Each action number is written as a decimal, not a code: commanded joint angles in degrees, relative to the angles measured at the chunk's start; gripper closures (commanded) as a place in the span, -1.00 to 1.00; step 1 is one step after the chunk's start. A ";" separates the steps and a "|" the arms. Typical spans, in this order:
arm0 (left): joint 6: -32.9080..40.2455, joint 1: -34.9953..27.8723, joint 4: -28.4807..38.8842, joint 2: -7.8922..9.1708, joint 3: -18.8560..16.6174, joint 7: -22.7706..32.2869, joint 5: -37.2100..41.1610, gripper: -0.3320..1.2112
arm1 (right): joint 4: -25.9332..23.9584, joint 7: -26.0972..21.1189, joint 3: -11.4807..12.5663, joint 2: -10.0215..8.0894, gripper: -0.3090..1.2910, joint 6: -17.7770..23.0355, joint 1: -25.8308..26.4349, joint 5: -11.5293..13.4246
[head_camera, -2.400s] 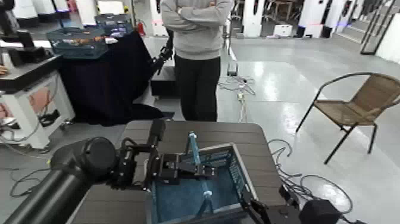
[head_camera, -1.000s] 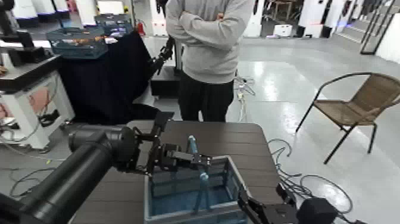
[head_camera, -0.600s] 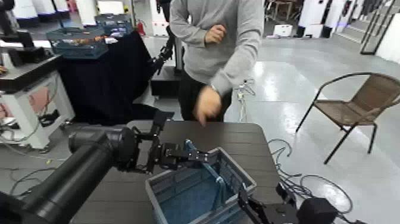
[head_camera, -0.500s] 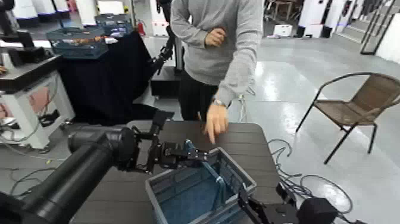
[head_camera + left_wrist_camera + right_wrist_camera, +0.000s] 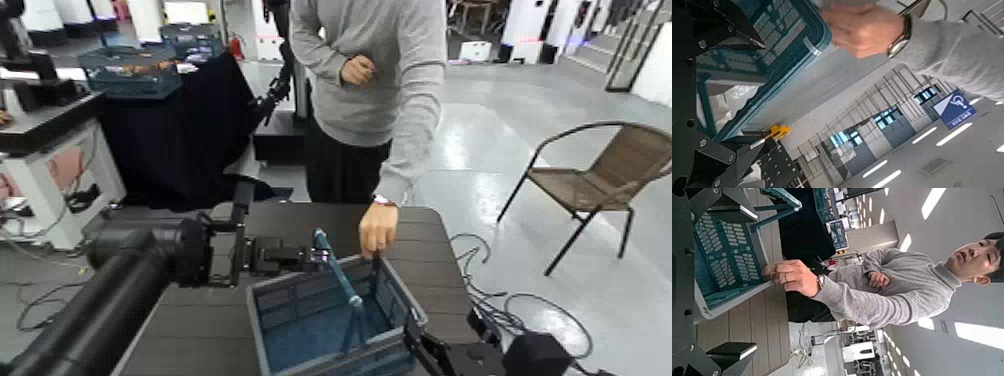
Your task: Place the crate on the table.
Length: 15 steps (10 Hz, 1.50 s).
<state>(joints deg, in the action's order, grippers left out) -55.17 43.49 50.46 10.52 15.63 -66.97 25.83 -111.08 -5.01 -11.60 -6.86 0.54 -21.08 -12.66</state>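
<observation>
The grey-blue crate (image 5: pixel 322 318) stands on the dark brown slatted table (image 5: pixel 425 250), its light-blue handle (image 5: pixel 340 275) leaning up toward the far left. My left gripper (image 5: pixel 318 258) is open at the handle's top by the crate's far rim. In the left wrist view its fingers stand wide apart around the crate's rim (image 5: pixel 758 55). My right gripper (image 5: pixel 420 348) is open at the crate's near right corner, facing the crate (image 5: pixel 727 251). A person's hand (image 5: pixel 378 228) rests on the crate's far right rim; it also shows in both wrist views (image 5: pixel 864 27) (image 5: pixel 789 272).
The person (image 5: pixel 360 80) stands close against the table's far edge. A black-draped table (image 5: pixel 180 130) with a teal mesh basket (image 5: pixel 130 70) is at the back left, beside a white workbench (image 5: pixel 50 150). A wicker chair (image 5: pixel 600 175) and floor cables (image 5: pixel 500 300) are on the right.
The person stepped up and put a hand on the crate's far rim. The crate turned on the table and its handle leaned over. My left arm moved forward toward the crate's far rim.
</observation>
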 commanded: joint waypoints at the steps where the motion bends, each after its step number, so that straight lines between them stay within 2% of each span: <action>1: 2.79 -5.43 9.39 1.79 -5.18 5.89 0.19 -0.02 | -0.19 0.00 0.17 0.00 -0.42 -0.10 -0.11 0.00; 3: 7.09 -11.93 18.71 3.63 -8.08 17.49 8.36 -0.02 | -0.19 0.00 0.26 0.00 -0.42 -0.10 -0.19 0.00; 4: 10.43 -16.24 24.15 5.30 -8.08 24.87 13.99 -0.02 | -0.19 0.00 0.17 0.00 -0.42 -0.10 -0.11 0.00; 5: 14.74 -21.16 29.08 6.18 -8.96 31.64 17.50 -0.02 | -0.10 0.00 0.17 0.00 -0.42 -0.01 -0.19 0.00; 6: 17.55 -25.03 32.42 5.57 -10.98 33.75 17.50 -0.02 | -0.10 0.00 0.26 0.09 -0.42 0.17 -0.19 0.00; 7: 21.24 -28.54 35.40 5.57 -11.50 35.77 17.41 -0.02 | -0.10 0.00 0.26 0.18 -0.42 0.17 -0.28 0.00; 9: 31.61 -35.75 40.33 4.25 -13.09 39.90 13.90 -0.02 | -0.10 0.00 0.44 0.18 -0.42 0.25 -0.37 0.00; 11: 39.00 -42.08 44.19 3.46 -13.70 44.30 11.09 -0.02 | -0.10 0.00 0.53 0.26 -0.42 0.43 -0.55 0.00; 12: 44.27 -45.33 45.16 2.58 -13.61 46.49 9.59 -0.02 | -0.10 0.00 0.61 0.35 -0.42 0.60 -0.72 0.00; 15: 59.21 -54.21 46.83 -1.99 -14.49 52.47 2.65 -0.02 | -0.27 0.00 0.88 0.35 -0.42 1.04 -0.98 0.09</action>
<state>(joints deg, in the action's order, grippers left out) 0.55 -8.96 97.36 9.53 1.30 -14.58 29.66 -111.35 -5.01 -10.75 -6.50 1.48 -22.04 -12.61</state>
